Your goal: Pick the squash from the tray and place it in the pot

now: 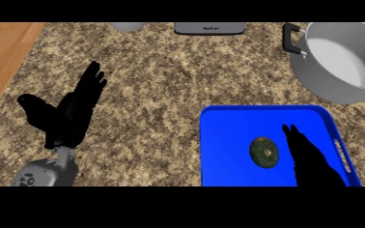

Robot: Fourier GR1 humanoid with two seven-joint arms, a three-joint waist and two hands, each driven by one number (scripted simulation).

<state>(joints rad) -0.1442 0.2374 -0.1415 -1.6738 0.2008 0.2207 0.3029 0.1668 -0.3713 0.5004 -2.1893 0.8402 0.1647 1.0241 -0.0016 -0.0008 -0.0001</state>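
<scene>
A small green squash (264,151) lies on the blue tray (228,145) at the lower right. My right hand (311,160) hovers over the tray just to the right of the squash, fingers straight and open, not touching it. The steel pot (335,60) with a black handle stands at the upper right, beyond the tray. At the left, my left hand (71,111) rests open over the counter with fingers pointing up, holding nothing.
A grey appliance (210,27) and a pale round object (127,26) sit at the counter's far edge. A wooden surface (16,48) borders the speckled counter at the upper left.
</scene>
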